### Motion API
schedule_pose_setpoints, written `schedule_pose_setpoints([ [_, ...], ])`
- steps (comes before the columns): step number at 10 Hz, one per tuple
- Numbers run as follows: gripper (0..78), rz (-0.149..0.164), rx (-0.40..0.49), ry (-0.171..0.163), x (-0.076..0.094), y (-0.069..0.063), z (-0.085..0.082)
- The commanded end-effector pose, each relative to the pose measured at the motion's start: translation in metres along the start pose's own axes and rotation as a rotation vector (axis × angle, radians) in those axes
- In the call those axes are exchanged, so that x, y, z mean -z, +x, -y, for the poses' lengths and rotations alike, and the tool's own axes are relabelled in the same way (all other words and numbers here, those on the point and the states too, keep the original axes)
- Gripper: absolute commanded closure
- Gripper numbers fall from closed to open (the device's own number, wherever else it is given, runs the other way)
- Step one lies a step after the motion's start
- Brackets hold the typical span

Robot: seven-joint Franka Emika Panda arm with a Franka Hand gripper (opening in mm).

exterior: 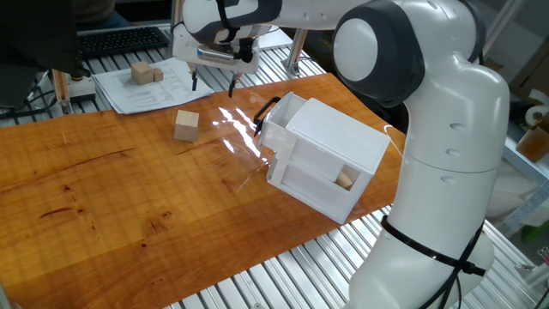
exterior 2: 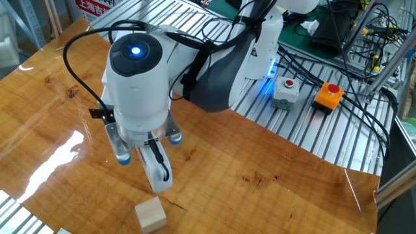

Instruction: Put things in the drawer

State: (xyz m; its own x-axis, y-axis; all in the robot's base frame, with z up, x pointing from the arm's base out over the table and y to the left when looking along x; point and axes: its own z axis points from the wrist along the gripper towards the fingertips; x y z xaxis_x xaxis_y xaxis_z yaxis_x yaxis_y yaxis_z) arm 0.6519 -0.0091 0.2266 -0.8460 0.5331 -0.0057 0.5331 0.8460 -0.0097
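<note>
The claw [exterior: 213,84] hangs spread and empty above the surface [exterior: 103,206], so it should drop squarely over the loose cube [exterior: 186,125] nearby before carrying it to the drawer [exterior: 279,116] of the white cabinet [exterior: 330,154].

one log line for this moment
gripper: open, empty, above table | loose cube: on table | drawer: pulled out | step: not yet grasped

open pincer [exterior: 213,83], cube [exterior: 186,125], drawer [exterior: 280,120]
</note>
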Motion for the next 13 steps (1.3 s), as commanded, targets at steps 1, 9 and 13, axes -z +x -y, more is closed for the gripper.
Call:
schedule_pose_setpoints([
  [1,0.1,-0.003,0.004,-0.007,0.002,-0.001,0.0],
  [9,0.1,0.011,0.01,-0.024,-0.029,-0.004,-0.027],
  [13,0.1,0.018,0.002,-0.024,-0.048,-0.006,-0.04],
])
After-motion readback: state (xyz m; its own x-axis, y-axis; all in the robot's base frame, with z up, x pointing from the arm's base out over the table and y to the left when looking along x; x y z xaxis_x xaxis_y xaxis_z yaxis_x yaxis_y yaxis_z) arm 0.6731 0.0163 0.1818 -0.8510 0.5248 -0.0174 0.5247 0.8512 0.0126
